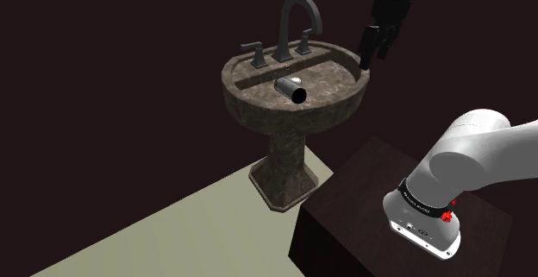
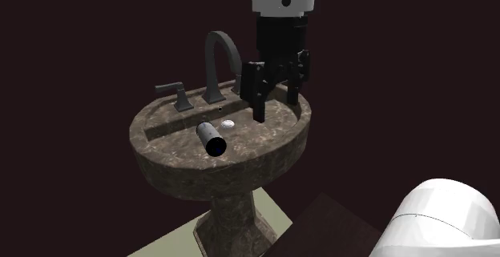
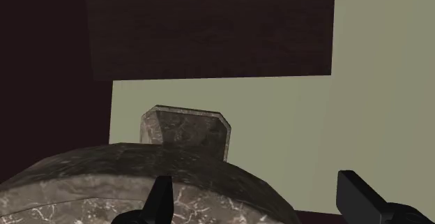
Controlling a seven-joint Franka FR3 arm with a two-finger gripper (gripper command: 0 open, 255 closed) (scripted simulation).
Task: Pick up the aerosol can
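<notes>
White rounded arm [image 1: 483, 150], dark joint band [image 1: 424, 199] (red dots [image 1: 447, 216]), black tool [image 2: 275, 103]

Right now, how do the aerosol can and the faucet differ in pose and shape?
The aerosol can lies on its side in the sink; the faucet stands upright on the back ledge. The can is a short straight cylinder; the faucet is a tall arch. The can's near end is black; the faucet is dark grey throughout. Both are greyish, and the open gripper touches neither.
</notes>
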